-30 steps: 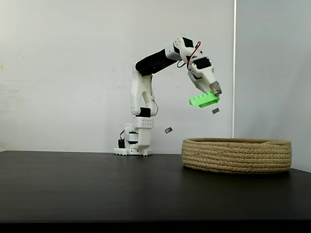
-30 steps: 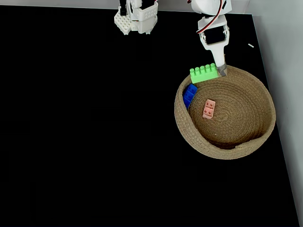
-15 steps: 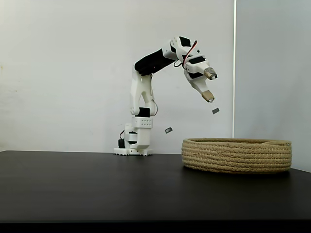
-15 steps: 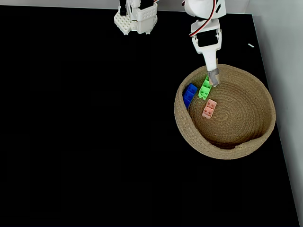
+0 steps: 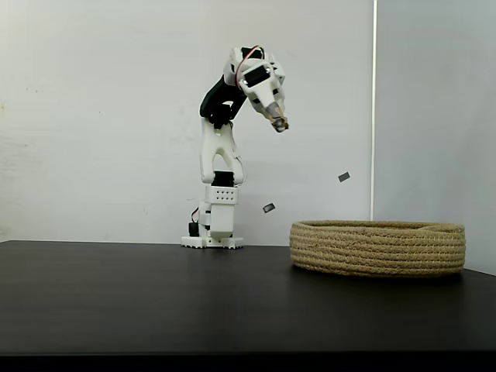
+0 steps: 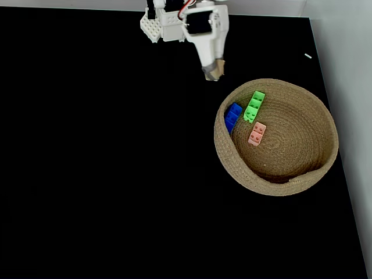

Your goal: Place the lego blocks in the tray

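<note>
Three lego blocks lie inside the tray (image 6: pixel 279 189), a round coiled-rope basket at the right of the top-down fixed view. The long blue block (image 6: pixel 233 117) leans on the inner left wall, the green block (image 6: pixel 254 106) lies beside it, and the salmon-orange block (image 6: pixel 256 133) rests on the floor. In the side fixed view the tray (image 5: pixel 378 248) hides the blocks behind its wall. My gripper (image 6: pixel 214 71) hangs over the black table just left of and behind the tray's rim. It is high in the air (image 5: pixel 280 124), shut, holding nothing.
The arm's white base (image 6: pixel 165 26) stands at the table's back edge (image 5: pixel 213 232). The black table ends close to the right of the tray, where a pale wall begins. Two small grey marks (image 5: pixel 344 177) show on the wall behind.
The gripper opened and dropped the green block into the tray. The arm then pulled back and up to the left, away from the tray, and the fingers closed.
</note>
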